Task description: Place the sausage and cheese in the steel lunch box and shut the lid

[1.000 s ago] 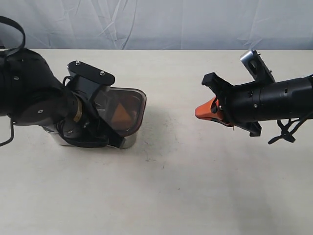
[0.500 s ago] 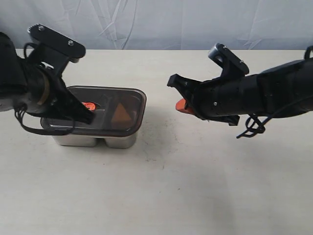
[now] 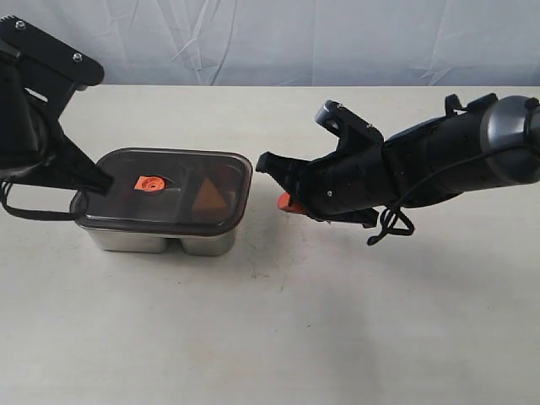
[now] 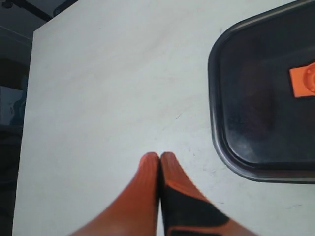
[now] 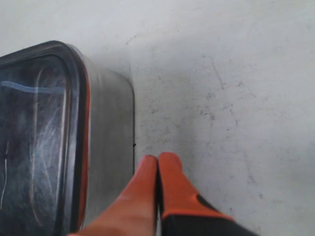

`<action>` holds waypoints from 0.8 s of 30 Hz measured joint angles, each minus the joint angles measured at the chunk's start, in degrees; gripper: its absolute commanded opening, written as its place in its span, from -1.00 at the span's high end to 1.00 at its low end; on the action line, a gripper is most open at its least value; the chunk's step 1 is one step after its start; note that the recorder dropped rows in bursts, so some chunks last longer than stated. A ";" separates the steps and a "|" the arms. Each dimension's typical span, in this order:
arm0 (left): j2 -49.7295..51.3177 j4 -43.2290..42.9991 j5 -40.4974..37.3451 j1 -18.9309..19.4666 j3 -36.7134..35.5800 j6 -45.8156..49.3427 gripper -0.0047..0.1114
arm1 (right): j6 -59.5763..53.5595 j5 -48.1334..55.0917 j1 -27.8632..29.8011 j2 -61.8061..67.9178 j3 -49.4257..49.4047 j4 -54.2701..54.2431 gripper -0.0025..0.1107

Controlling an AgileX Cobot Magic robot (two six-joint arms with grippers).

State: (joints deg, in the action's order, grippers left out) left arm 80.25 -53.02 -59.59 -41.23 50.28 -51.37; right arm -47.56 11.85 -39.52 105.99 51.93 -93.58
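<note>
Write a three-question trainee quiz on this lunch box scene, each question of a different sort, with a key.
1. True or false: the lid sits on the steel lunch box.
2. In the exterior view, what shows through the lid at the end nearer the right arm?
A. the cheese
B. a spoon
C. a green apple
3. Fill in: the left pincer and the right pincer are each ____ (open or shut).

Key: 1 true; 2 A; 3 shut.
</note>
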 measured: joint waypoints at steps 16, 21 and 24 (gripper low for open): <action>0.00 15.93 8.27 10.77 0.00 16.19 0.92 | 0.00 -5.55 0.00 0.97 4.56 7.51 0.97; 0.00 17.39 8.91 11.23 0.00 18.41 0.92 | -3.45 -18.38 0.00 0.97 6.90 17.70 0.97; 0.00 17.39 9.05 11.23 0.00 18.87 0.92 | -15.99 -28.94 0.00 0.97 7.40 18.85 0.97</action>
State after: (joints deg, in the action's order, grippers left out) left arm 80.25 -35.63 -50.55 -30.00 50.28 -32.51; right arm -63.55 -17.09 -39.52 106.96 59.33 -74.73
